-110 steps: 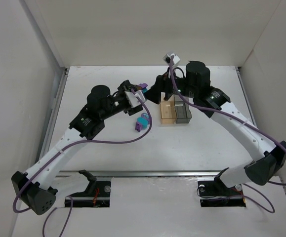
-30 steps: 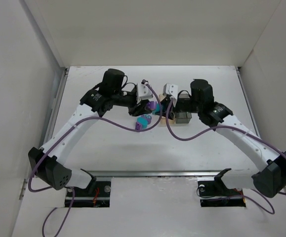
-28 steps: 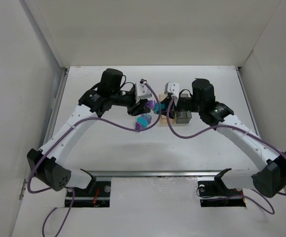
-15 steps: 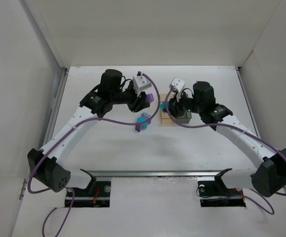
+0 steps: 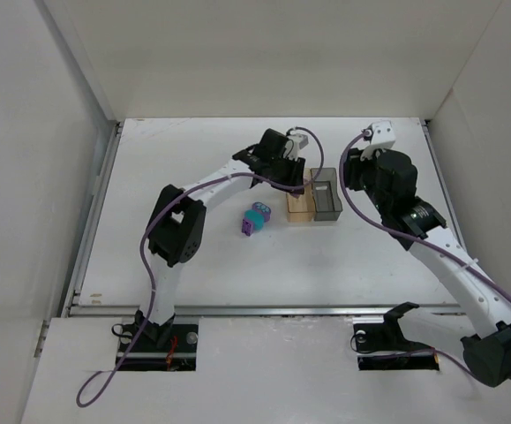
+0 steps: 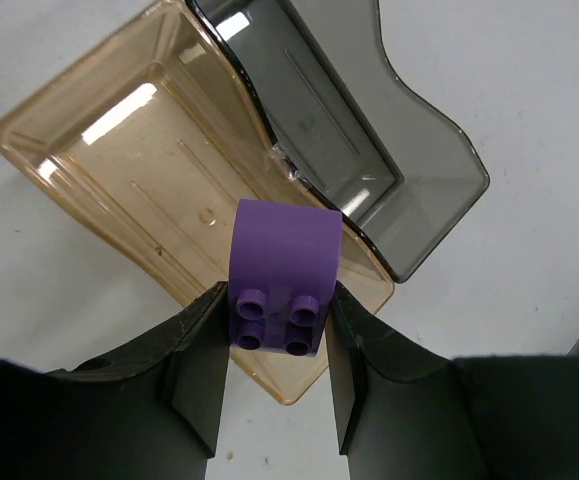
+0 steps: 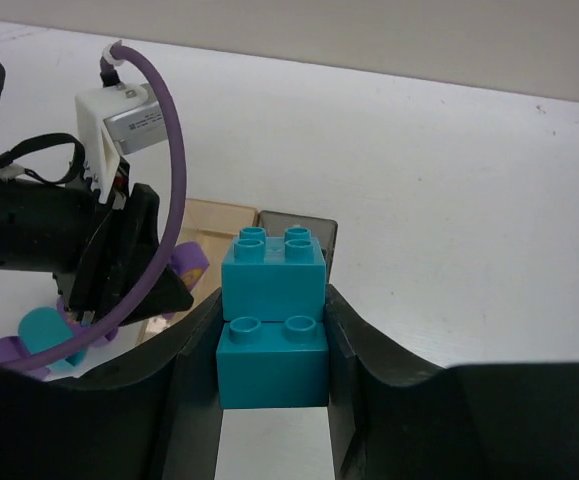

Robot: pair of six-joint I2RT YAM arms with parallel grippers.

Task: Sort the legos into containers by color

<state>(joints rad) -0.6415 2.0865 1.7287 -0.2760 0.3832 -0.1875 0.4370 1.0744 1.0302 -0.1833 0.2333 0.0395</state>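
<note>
White tabletop [image 5: 193, 265] carries the whole job, and by my reading none of it is finished yet. Two translucent rectangular plastic bins stand touching side by side: the amber-orange bin [image 6: 139, 170] and, at its 3 o'clock in the top view, the smoky grey bin [image 6: 369, 150]. Both look bare inside from the left wrist view.

Over one end of the amber bin hangs a small purple studded brick [image 6: 281, 270], clamped between the fingers of the left gripper [image 6: 275, 320]. The right gripper [image 7: 272, 325] is closed on a teal stack of two studded bricks [image 7: 273, 270], at about 2 o'clock from the grey bin.

Near the amber bin, at its 8 o'clock, a loose cluster of teal and purple bricks [image 5: 254, 218] lies on the table. Only the purple load looks ready to drop. That cluster is left to sort.
</note>
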